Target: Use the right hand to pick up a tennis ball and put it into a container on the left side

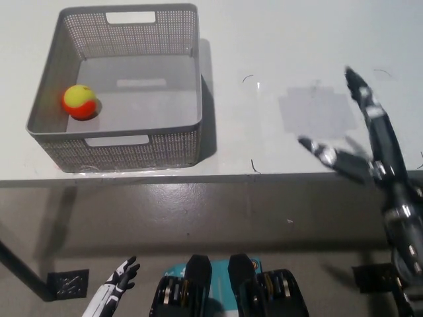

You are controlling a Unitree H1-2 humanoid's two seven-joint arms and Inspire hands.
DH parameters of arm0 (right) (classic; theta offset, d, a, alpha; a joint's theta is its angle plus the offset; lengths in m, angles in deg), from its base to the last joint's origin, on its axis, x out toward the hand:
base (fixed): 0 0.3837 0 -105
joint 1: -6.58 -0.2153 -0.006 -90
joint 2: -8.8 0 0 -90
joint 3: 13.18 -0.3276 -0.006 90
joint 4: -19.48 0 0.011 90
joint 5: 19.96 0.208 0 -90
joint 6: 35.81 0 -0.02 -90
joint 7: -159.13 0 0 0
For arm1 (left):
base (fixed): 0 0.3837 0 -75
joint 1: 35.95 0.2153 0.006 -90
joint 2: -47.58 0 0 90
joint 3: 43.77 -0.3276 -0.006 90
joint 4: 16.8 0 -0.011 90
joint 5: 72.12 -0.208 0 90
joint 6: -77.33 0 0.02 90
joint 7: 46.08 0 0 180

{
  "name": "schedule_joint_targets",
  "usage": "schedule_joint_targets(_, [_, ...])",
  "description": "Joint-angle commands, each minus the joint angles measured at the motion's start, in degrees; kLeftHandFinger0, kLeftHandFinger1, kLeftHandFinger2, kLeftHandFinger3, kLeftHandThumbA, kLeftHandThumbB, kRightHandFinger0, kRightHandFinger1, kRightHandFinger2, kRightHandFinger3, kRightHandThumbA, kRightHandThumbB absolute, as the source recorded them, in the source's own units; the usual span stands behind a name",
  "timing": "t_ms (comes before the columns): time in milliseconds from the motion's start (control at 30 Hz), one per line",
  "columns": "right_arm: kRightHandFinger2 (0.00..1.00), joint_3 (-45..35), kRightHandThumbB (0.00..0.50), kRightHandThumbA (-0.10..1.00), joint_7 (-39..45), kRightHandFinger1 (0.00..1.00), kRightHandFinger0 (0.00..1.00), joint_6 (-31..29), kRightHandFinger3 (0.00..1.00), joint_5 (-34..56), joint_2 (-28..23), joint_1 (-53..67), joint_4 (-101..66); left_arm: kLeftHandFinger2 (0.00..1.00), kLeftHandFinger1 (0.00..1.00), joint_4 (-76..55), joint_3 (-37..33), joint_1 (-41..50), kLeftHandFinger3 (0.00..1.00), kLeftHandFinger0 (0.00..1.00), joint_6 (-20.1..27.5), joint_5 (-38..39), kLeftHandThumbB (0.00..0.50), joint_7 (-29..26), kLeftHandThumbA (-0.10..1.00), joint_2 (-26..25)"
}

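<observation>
I can't read any text, label, brand or number from here. The mesh container (122, 152) near the table's (277, 53) left edge bears no lettering, and the tennis ball (80, 102) looks unmarked, though it's small.

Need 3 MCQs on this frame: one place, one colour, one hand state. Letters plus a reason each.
1. Where is the ball?
A. inside the mesh basket, at its left wall
B. on the bare table
C. in the right hand

2. What colours does the ball show?
A. all green
B. yellow and orange-red
C. white

3. How is the right hand?
A. shut on the ball
B. open, holding nothing
C. resting inside the basket

Answers: 1 A, it lies on the basket floor by the left wall. 2 B, yellow top, orange-red lower half. 3 B, fingers spread over the table's right side, nothing in them.
</observation>
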Motion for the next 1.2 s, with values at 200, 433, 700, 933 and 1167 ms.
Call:
schedule_joint_targets(200, [1.0, -1.08, 0.254, 1.0, 3.56, 1.0, 1.0, -14.44, 1.0, 13.18, 2.6, 15.19, -3.29, 1.0, 1.0, 0.36, 1.05, 0.24, 1.0, 1.0, 5.64, 0.97, 0.323, -0.85, 1.0, -0.28])
schedule_joint_targets(433, [1.0, -0.03, 0.239, 1.0, 4.95, 1.0, 1.0, -21.34, 1.0, 11.55, 3.66, 20.72, 8.97, 1.0, 1.0, 0.91, 1.62, -0.31, 1.0, 1.0, 6.24, 2.7, 0.316, -0.1, 1.0, -0.35])
schedule_joint_targets(700, [1.0, -0.75, 0.232, 1.0, 5.68, 1.0, 1.0, -22.38, 1.0, 11.85, 3.36, 23.35, 16.43, 1.0, 1.0, 0.91, 2.07, -0.81, 1.0, 1.0, 6.32, 3.01, 0.286, -0.28, 1.0, 0.06])
schedule_joint_targets(933, [1.0, -1.13, 0.231, 1.0, 8.21, 1.0, 1.0, -24.08, 1.0, 14.45, 2.9, 21.18, 23.46, 1.0, 1.0, 1.24, 2.63, -0.58, 1.0, 1.0, 6.85, 3.32, 0.278, -0.38, 1.0, 0.59])
schedule_joint_targets(1167, [1.0, -1.57, 0.218, 1.0, 9.43, 1.0, 1.0, -23.4, 1.0, 15.71, 2.75, 20.16, 25.12, 1.0, 1.0, 0.42, 3.09, -0.17, 1.0, 1.0, 5.23, 2.9, 0.285, -0.7, 1.0, 0.75])
